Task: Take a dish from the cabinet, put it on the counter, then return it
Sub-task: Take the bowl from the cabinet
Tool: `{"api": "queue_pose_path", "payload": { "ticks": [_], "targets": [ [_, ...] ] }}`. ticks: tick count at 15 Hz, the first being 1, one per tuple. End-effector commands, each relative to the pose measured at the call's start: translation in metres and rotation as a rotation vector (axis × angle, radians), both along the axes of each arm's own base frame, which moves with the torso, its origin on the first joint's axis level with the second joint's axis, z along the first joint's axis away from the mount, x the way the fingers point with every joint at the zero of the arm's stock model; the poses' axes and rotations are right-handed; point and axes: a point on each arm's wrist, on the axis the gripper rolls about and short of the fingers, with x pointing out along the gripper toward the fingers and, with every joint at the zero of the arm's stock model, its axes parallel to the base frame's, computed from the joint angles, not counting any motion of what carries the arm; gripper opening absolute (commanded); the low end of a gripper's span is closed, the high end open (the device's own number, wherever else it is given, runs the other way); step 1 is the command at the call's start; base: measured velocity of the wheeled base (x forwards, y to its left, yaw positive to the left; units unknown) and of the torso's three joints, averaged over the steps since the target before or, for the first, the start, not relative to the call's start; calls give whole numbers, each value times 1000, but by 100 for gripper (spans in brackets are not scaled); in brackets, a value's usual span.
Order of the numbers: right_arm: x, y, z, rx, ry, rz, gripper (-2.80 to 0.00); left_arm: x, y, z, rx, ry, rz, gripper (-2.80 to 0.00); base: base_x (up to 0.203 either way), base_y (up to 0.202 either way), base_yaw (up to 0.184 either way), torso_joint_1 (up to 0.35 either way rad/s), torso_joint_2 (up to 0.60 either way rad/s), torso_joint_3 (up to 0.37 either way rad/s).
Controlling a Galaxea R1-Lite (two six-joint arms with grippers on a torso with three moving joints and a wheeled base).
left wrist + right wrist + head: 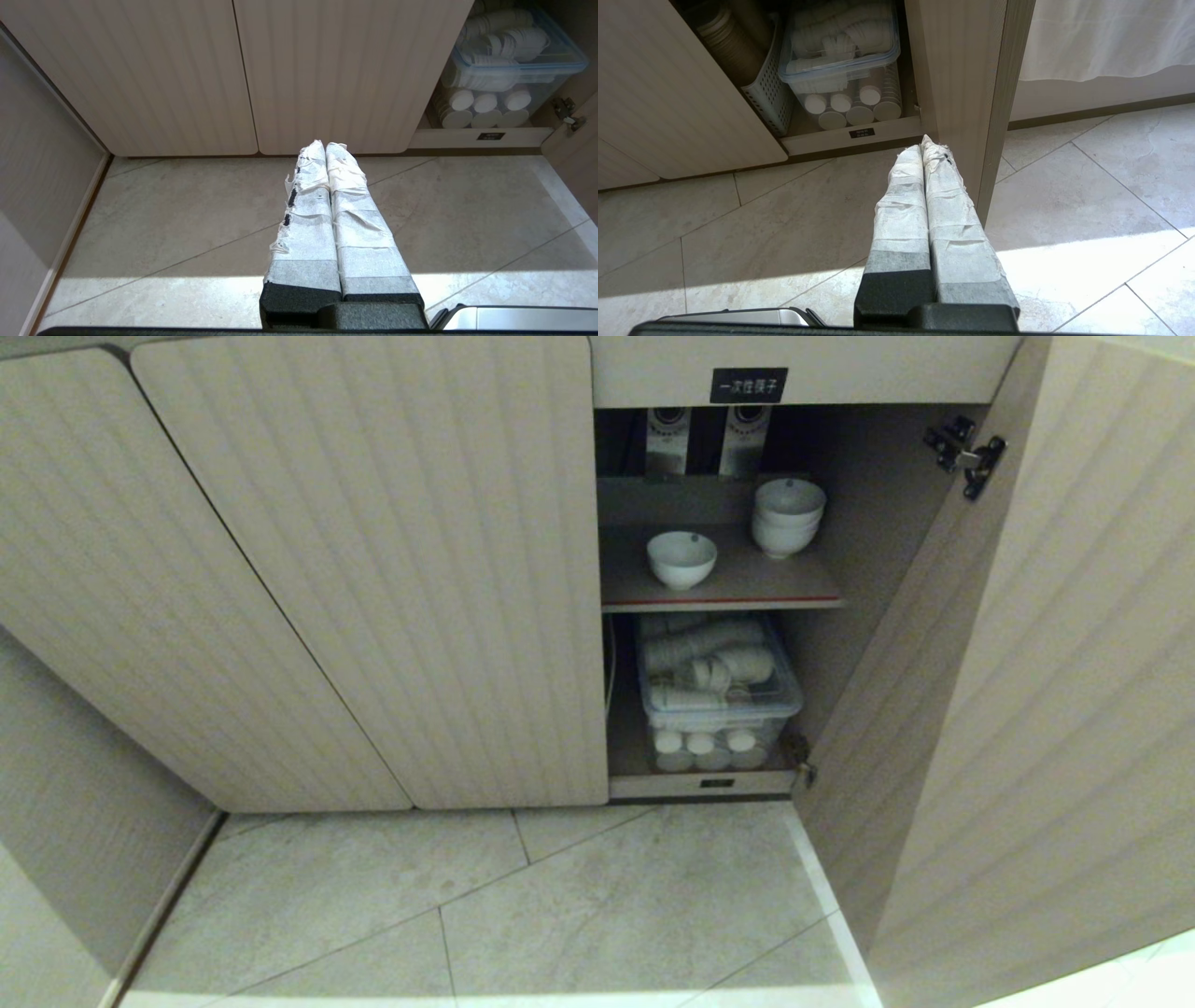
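A: What does the room look like around the cabinet [373, 569]?

B: The floor [579, 905] is pale grey stone tile with diagonal joints, sunlit in a band nearest the robot. The cabinet's ribbed beige doors are shut on the left; the right door [1046, 691] stands swung open, its black hinge showing. A small black label [748, 385] with white characters sits above the opening.

A: And the dish?

B: The dish [681, 559] sits upright on the grey-brown shelf [738, 588], mouth up, a small grey dot inside near its far rim. Being round, it has no long axis to speak of. A stack of bowls [788, 516] stands near it, to its right and further back. Below the shelf is a clear lidded box [719, 686] of white disposable ware.

A: Where are the tools?

B: Neither appears in the head view. The left tool [325, 145] hangs above the floor, its white-wrapped fingers pressed together, pointing at the closed doors; the clear box lies off to its right. The right tool [923, 142] is likewise pressed together and holds nothing; its tip points toward the base of the opening, just beside the open door's edge.

A: Anything only one wrist shows?

B: The right wrist view alone shows a perforated grey basket [768, 88] beside the box and a white cloth [1106, 37] hanging past the door. Only the head view shows the dish.
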Motion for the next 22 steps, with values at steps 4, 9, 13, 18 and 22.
{"api": "queue_pose_path", "payload": {
  "ticks": [4, 9, 13, 18, 22],
  "targets": [
    [0, 0, 0, 1, 1, 0, -280, 0, 0, 0, 0, 1, -1, -280, 0, 0, 0, 0, 0, 0],
    [0, 0, 0, 1, 1, 0, -280, 0, 0, 0, 1, 1, 0, -280, 0, 0, 0, 0, 0, 0],
    [0, 0, 0, 1, 1, 0, -280, 0, 0, 0, 1, 1, 1, -280, 0, 0, 0, 0, 0, 0],
    [0, 0, 0, 1, 1, 0, -280, 0, 0, 0, 1, 1, 1, -280, 0, 0, 0, 0, 0, 0],
    [0, 0, 0, 1, 1, 0, -280, 0, 0, 0, 1, 1, 1, -280, 0, 0, 0, 0, 0, 0]
  ]
}}
